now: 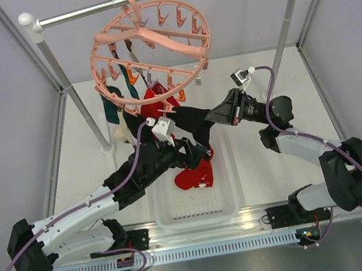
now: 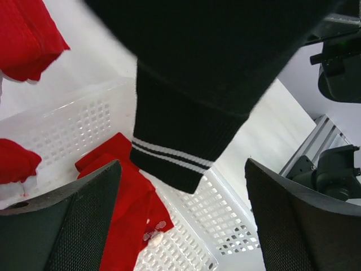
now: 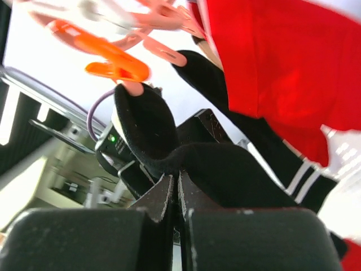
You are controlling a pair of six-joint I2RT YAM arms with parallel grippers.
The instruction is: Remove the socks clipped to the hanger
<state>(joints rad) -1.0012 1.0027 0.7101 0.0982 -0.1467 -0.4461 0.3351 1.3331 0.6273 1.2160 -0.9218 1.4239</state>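
Now: black sock pinched below the hanger

The right wrist view shows the right gripper [image 3: 178, 195] clamped tight on the black sock [image 3: 225, 169], just below the hanger [image 1: 150, 36] and an orange clip [image 3: 113, 65]. The left wrist view shows the left gripper [image 2: 181, 169], fingers apart, either side of the sock's white-striped cuff, farther below the hanger.

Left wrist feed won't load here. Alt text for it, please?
A black sock with two white cuff stripes hangs between the wide-open fingers of the left claw, not gripped. Beneath it is a white perforated basket with a red sock inside; more red fabric shows at the left edge.
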